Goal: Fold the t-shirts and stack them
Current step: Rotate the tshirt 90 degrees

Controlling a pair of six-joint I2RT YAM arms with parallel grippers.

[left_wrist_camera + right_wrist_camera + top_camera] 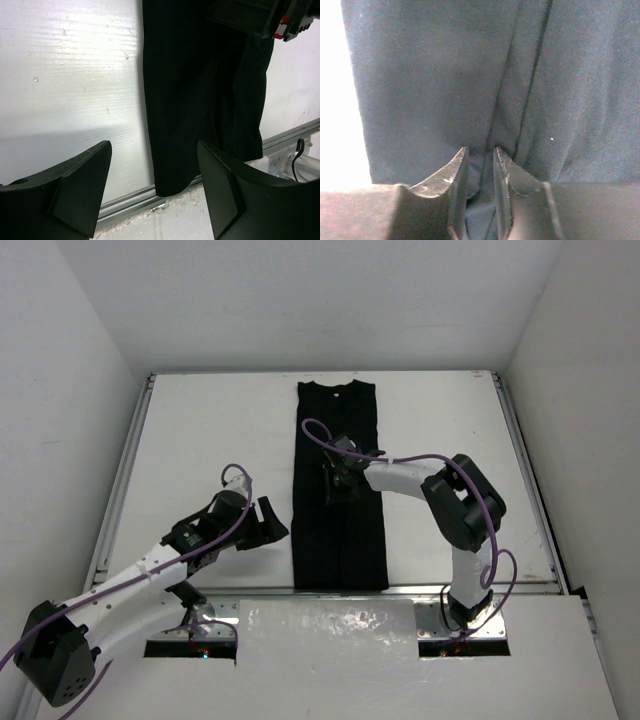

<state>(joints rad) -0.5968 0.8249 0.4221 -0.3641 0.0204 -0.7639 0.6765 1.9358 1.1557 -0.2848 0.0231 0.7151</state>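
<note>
T-shirt (340, 540), a long black strip, lies mid-frame on the desk (200, 430). Right tool (336, 483) is narrow, pinching its middle fold. Left tool (270, 523) gapes wide just left of it.

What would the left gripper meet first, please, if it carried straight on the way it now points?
Probably the t-shirt, its long edge near the hem, ahead of the open left gripper; depth is unclear, so the table might come first.

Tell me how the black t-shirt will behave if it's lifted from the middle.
The t-shirt will likely drape limply: it lies flat in soft lengthwise folds. Both ends would probably sag and the folds fall open. It seems light, since the right gripper pinches up only a thin ridge of cloth.
</note>
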